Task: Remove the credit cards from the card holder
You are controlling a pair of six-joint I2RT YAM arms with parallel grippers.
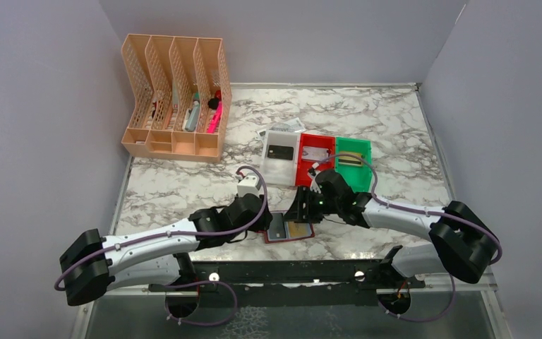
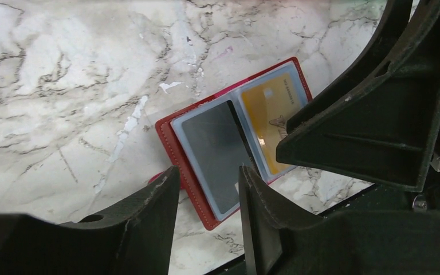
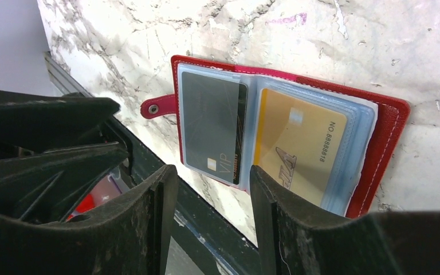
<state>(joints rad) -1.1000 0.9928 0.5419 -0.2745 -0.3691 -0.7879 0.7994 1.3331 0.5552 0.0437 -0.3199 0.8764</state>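
The dark red card holder (image 1: 303, 234) lies open and flat on the marble near the table's front edge. Its clear sleeves hold a black credit card (image 3: 212, 126) on one side and a gold-orange one (image 3: 301, 143) on the other. My left gripper (image 2: 206, 175) hangs open above the near corner of the card holder (image 2: 175, 143), over the black card (image 2: 215, 149), gripping nothing. My right gripper (image 3: 213, 172) is open too, above the edge of the card holder (image 3: 389, 132), with nothing between its fingers. The two grippers stand close together, the right gripper (image 2: 366, 114) over the gold card (image 2: 269, 112).
Behind the arms sit a white bin (image 1: 281, 173), a red bin (image 1: 303, 166) and a green bin (image 1: 353, 145), each with a card in it. A peach file organizer (image 1: 176, 99) stands at the back left. A black rail (image 1: 275, 272) runs along the front edge.
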